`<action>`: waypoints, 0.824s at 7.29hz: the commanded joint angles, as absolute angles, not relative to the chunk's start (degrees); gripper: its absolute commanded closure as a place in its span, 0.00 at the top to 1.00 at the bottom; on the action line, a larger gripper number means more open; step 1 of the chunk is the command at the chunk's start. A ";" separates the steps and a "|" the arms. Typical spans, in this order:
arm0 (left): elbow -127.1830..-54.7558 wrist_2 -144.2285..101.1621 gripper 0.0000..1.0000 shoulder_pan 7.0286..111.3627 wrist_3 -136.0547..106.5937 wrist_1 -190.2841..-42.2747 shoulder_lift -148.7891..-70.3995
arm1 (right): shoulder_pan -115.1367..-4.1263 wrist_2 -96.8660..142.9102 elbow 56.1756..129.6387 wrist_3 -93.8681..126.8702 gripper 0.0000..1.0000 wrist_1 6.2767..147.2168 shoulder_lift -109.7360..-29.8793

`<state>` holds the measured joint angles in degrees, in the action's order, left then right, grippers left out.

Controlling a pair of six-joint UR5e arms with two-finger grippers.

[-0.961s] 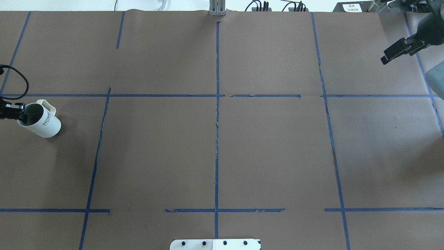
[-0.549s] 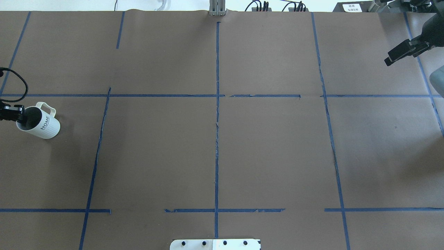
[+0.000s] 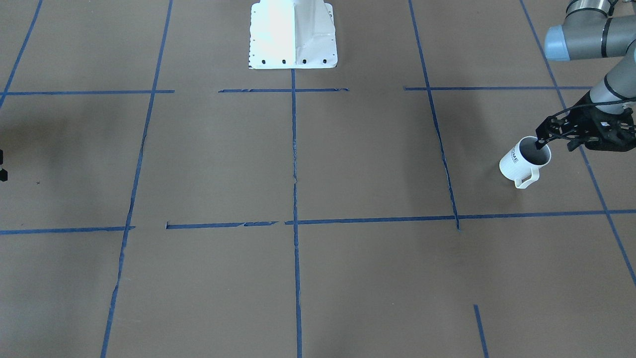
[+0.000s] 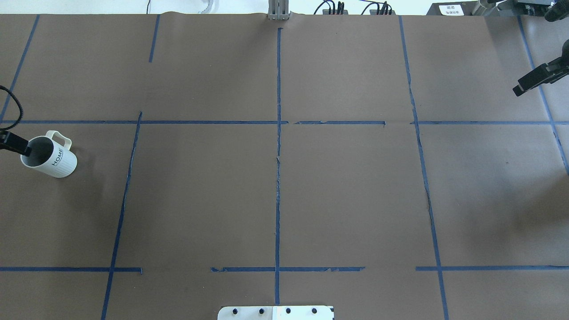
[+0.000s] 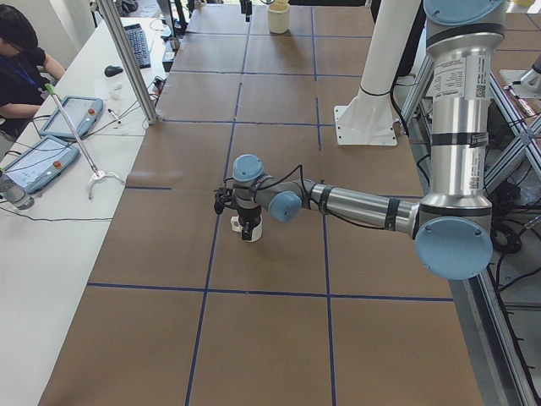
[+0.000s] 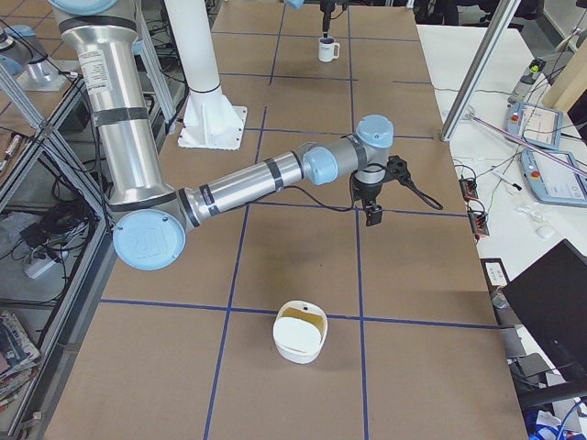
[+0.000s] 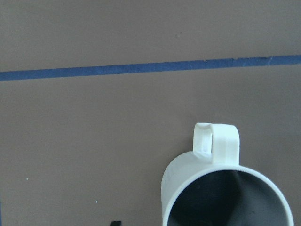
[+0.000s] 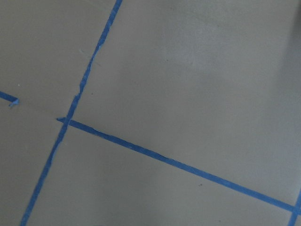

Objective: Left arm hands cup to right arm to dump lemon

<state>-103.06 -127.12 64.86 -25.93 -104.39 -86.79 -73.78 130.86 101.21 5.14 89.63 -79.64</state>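
Observation:
The white ribbed cup (image 4: 57,161) with "HOME" lettering stands upright at the table's far left, also seen as cup (image 3: 516,164), cup (image 5: 248,229) and cup (image 7: 221,155). My left gripper (image 3: 555,144) hangs over it, pointing down and open. One finger (image 4: 20,146) dips into the cup's mouth at its outer rim and the other stays outside. The part of the cup's grey inside that I see holds nothing, and the lemon is out of view. My right gripper (image 4: 518,89) hovers open and empty at the far right edge, also seen as right gripper (image 6: 372,218).
The robot's white base plate (image 4: 275,312) sits at the near middle edge. A white container (image 6: 298,332) with a yellowish-brown inside stands on the table near its right end. Blue tape lines (image 4: 278,133) cross the brown tabletop. A person (image 5: 21,51) sits at a side table with tablets.
The cup has settled from a slight tilt and then stayed put. My left gripper has drawn back toward the left edge. My right gripper has moved right, toward the view's edge.

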 commanded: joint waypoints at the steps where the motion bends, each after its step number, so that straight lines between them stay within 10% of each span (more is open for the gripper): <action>1: -111.41 -127.53 1.00 72.30 -7.83 -85.61 -86.31 | -76.97 131.65 101.95 -1.55 1.00 89.91 -83.57; 6: -110.75 -132.87 1.00 90.24 10.78 -82.79 -75.44 | -87.70 135.35 101.69 -7.81 1.00 90.00 -94.91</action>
